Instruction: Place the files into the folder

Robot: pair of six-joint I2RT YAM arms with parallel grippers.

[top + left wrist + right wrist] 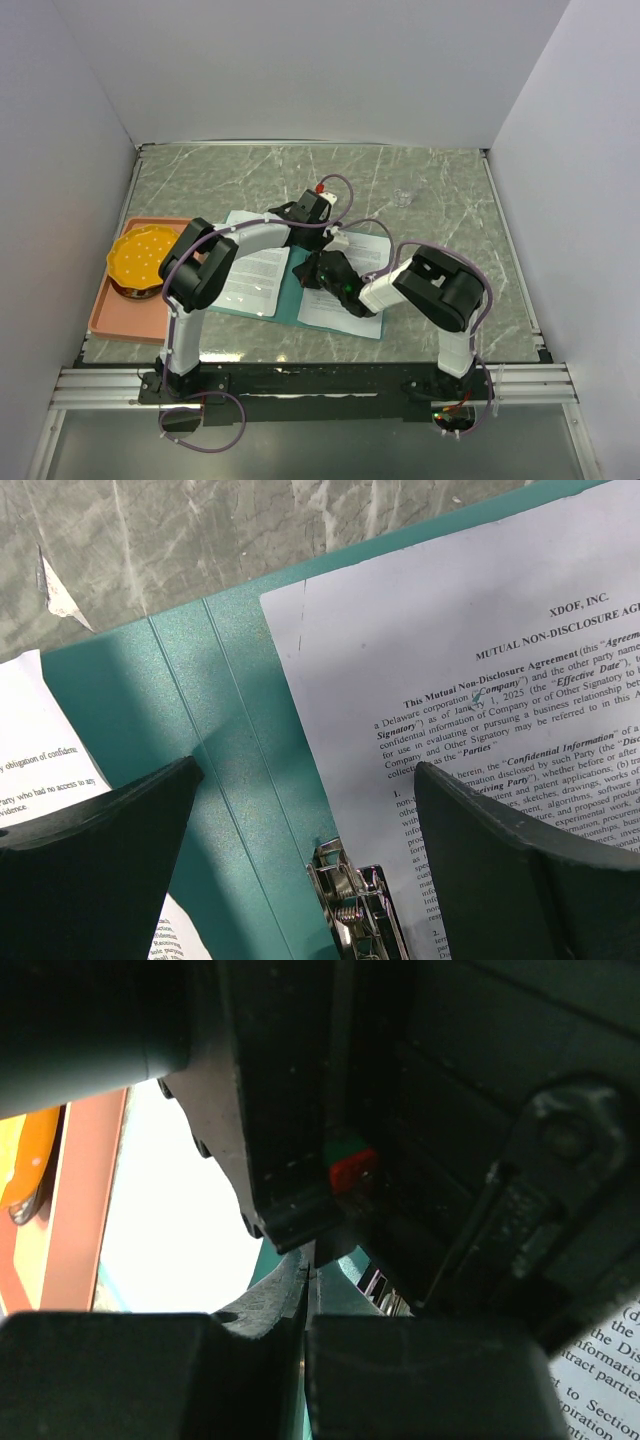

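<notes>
1. Black fingers (90, 870) of the left gripper (305, 865) are seen closest to the lens in the left wrist view, spread wide apart w/ nothing between them; they hang over the spine area of the folder (200, 740).
2. Marble-patterned table (430, 190) is seen as the largest surface; all other items are set on it.
3. Folder is laid open & flat near the table's middle, book-like, teal inner faces up, partly hidden by both arms in the top view.
4. Files (480, 710) are found on the open folder: one printed sheet on the half to the right of the spine, headed "Mutual Non-Disclosure Agreement", and another sheet (40, 770) on the other half, its edge only partly shown.
5. Salmon-orange tray (110, 315) is placed at the table's left edge, well apart from the folder spine; a yellow perforated dish (143, 258) is carried in it.
6. Right gripper (318, 268) is closed fully, jaws pressed together, nothing seen held; it is positioned over the folder's middle, just beside the left arm's wrist.
7. Metal clip (355, 905) is fixed at the spine, touching the right-hand sheet's edge, betw. the left fingers.
8. Small white scrap (58, 595) is seen on the bare table beyond the folder's far edge.
</notes>
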